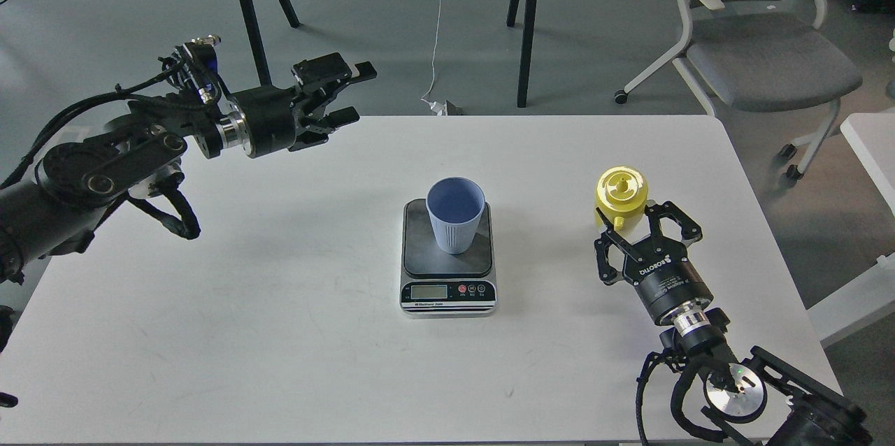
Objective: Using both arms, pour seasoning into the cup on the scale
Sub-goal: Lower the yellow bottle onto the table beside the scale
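The right gripper (640,226), near the tabletop's right edge, carries "ROBOTIQ" in white on its black body. The scale's (448,261) print is too small to read.

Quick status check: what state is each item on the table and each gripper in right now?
Small light blue ribbed plastic cup: upright on the scale, looks empty.
Flat grey kitchen scale: on the white table, display unreadable.
Yellow plastic squeeze bottle: held upright above the table.
Left gripper: open, holding nothing.
Right gripper: closed around the bottle.

Bare table (280,306) flanks the scale (447,261); cup (455,214) apparently blocks its platform
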Tool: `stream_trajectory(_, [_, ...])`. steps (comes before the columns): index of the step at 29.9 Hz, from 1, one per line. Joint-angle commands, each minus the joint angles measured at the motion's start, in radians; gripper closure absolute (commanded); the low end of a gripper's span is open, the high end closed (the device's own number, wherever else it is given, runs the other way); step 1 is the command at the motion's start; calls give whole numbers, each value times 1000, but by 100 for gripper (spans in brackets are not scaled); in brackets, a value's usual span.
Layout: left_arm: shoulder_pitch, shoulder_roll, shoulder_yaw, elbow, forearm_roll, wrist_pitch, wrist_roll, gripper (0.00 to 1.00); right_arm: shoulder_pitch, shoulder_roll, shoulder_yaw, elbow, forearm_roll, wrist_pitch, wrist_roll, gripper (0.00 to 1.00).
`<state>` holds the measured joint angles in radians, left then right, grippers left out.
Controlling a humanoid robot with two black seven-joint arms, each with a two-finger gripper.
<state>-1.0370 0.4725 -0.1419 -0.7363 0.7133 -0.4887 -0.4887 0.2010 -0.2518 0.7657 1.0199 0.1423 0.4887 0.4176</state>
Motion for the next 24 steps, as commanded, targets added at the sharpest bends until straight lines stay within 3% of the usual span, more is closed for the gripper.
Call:
stream_trajectory(1, [0, 8, 11, 0, 2, 0, 0, 1, 0, 60, 7, -35, 0, 0, 1, 84])
stream_trajectory(9, [-3, 18, 56, 0, 2, 0, 0, 1, -9, 135, 14, -37, 0, 0, 4, 83])
stream_trajectory(24, [-2, 2, 59, 5, 2, 0, 0, 1, -66, 132, 40, -38, 2, 0, 4, 82])
